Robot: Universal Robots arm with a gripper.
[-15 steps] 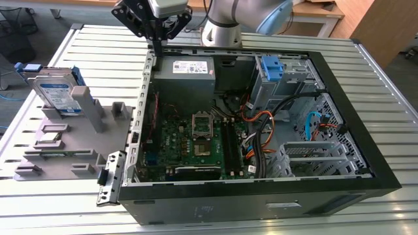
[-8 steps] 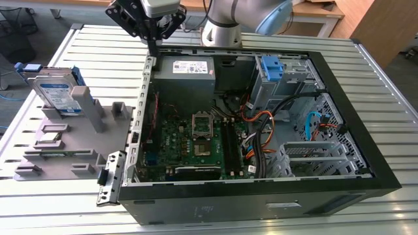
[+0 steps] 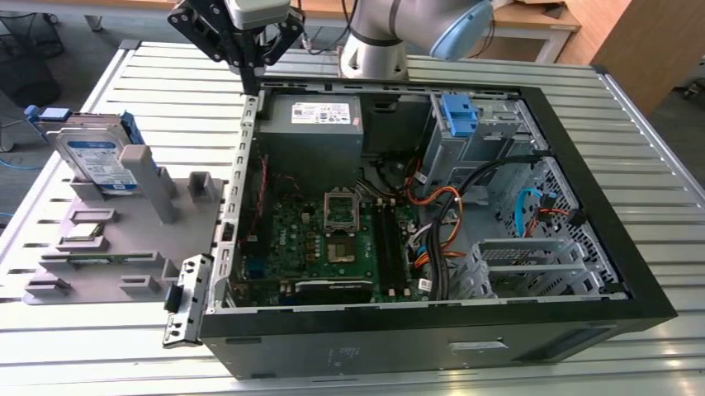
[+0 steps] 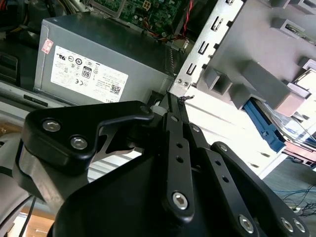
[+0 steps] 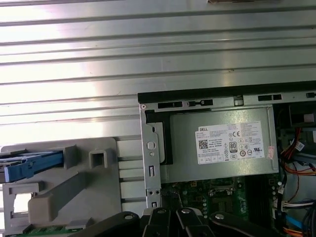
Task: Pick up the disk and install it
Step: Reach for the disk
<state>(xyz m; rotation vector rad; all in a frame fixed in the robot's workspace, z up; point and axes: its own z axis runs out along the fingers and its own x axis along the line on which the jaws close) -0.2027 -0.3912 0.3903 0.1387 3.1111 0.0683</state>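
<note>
- The disk (image 3: pixel 97 158) is seen standing on edge in a slot of the grey fixture (image 3: pixel 121 247), at the exterior view's left. Its labelled face is turned toward that camera and its blue carrier frame (image 3: pixel 131 125) is wrapped round its edges.
- Its long axis is judged to rise steeply from the fixture, leaning slightly rather than lying flat on the worktop (image 3: pixel 165 74).
- In the first wrist view the blue frame (image 5: pixel 35 166) is seen edge-on, projecting from the fixture beside the open computer case (image 5: pixel 148 163).
- The disk is not touched by anything but the fixture, and it has not been picked up.
- From the end effector (image 3: pixel 257 78), the disk lies toward the exterior view's left and nearer that camera. The two are well apart, with the corner of the case and part of the fixture between them.
- The end effector is held above the rear corner of the case, just beside the grey power supply (image 3: pixel 314 115), with its fingers pointing down.
- In the second wrist view the fingers (image 4: pixel 177 143) are seen drawn together to a single tip, so the end effector is judged to be pressed together. Nothing is pinched between them and nothing is touched.
- A blue bracket (image 3: pixel 456 111) without a drive is seen in the drive cage at the far side of the case, at the exterior view's right.
</note>
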